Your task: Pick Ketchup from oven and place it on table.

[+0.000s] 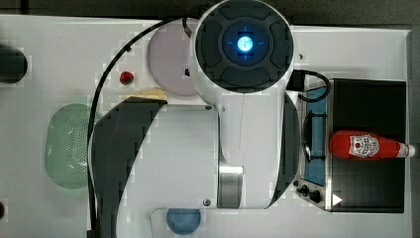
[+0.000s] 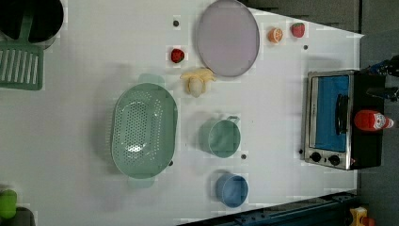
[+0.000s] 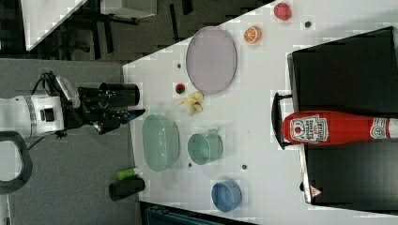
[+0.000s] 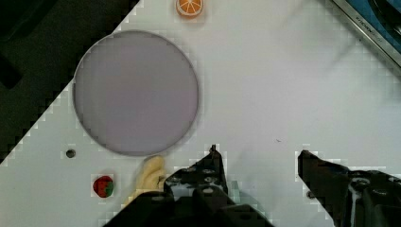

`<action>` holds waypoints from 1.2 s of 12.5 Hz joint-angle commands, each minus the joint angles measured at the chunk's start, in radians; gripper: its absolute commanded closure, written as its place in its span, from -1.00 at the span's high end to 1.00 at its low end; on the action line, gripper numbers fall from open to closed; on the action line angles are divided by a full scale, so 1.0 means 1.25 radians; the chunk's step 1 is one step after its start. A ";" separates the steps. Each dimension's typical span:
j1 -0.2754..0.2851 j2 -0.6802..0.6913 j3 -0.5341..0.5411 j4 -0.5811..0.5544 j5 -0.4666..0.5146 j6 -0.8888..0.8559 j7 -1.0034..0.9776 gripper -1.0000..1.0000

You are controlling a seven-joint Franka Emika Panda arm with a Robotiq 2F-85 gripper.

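Observation:
The ketchup (image 1: 361,145) is a red bottle with a white cap, lying on its side on the black top of the oven (image 1: 369,99). The left view shows the ketchup (image 2: 371,120) above the oven's (image 2: 329,94) blue glass door, and the right view shows the ketchup (image 3: 328,128) across the oven (image 3: 347,61) roof. My gripper (image 4: 257,152) is open with nothing between its fingers, above bare table (image 4: 283,85) near the plate. In the right view my gripper (image 3: 135,115) hangs far from the ketchup, high above the table.
On the table (image 2: 84,117) stand a lilac plate (image 2: 228,37), a strawberry (image 2: 177,55), a banana (image 2: 196,81), a green colander (image 2: 143,129), a teal cup (image 2: 223,137) and a blue bowl (image 2: 233,189). An orange slice (image 2: 275,35) lies beyond the plate.

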 commanded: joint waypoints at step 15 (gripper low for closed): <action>-0.067 -0.177 -0.308 -0.268 -0.033 0.133 -0.049 1.00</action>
